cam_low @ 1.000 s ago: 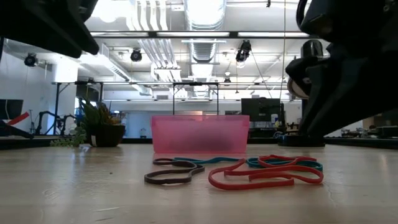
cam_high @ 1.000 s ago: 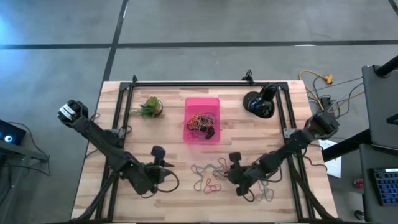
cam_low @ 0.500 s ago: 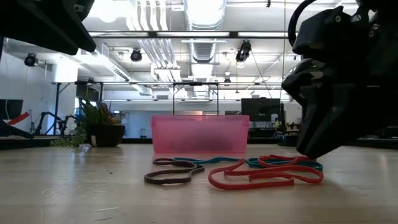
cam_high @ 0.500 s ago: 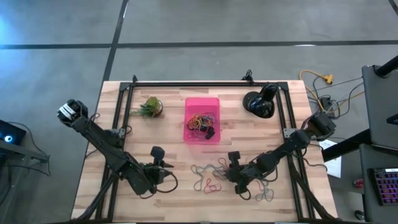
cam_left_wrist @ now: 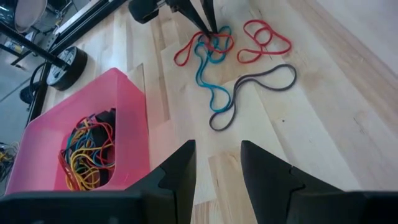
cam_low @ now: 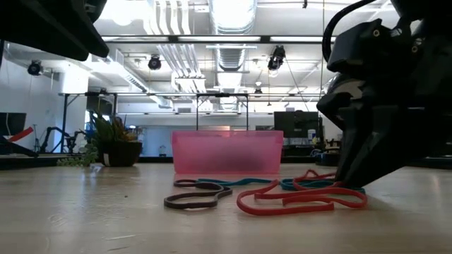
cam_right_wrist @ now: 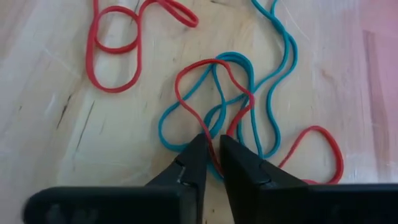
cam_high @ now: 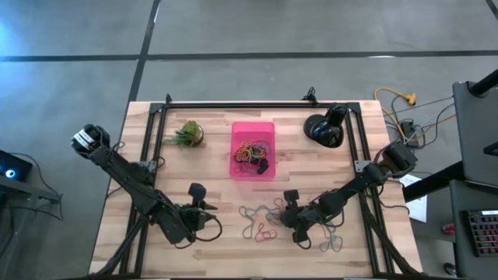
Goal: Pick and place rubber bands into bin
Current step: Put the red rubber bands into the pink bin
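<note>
Loose rubber bands point(cam_high: 260, 222) in red, teal and dark grey lie on the wooden table, on the near side of the pink bin point(cam_high: 253, 149). The bin holds a heap of coloured bands point(cam_left_wrist: 87, 152). My right gripper point(cam_right_wrist: 212, 149) has its tips down at a tangle of one red and one teal band point(cam_left_wrist: 208, 46), shut on strands of it. My left gripper point(cam_left_wrist: 216, 171) hangs open above the table to the left of the loose bands, holding nothing. My right gripper has a red strand point(cam_right_wrist: 217, 163) and a teal strand point(cam_right_wrist: 209, 129) of the tangle between its two fingertips. The fingers slant down from the table's right side, with their tips point(cam_low: 351, 180) at the table top. The bands still lie flat and slack on the wood.
A small potted plant point(cam_high: 187, 134) stands left of the bin and a round black object point(cam_high: 324, 129) to its right. More thin bands point(cam_high: 333, 243) lie under my right arm. Dark frame rails point(cam_high: 257, 104) run along the table's far edge and sides.
My right gripper has sunk toward the table and shifted slightly left, bringing its tips down onto the red and teal tangle. My left arm has kept still.
</note>
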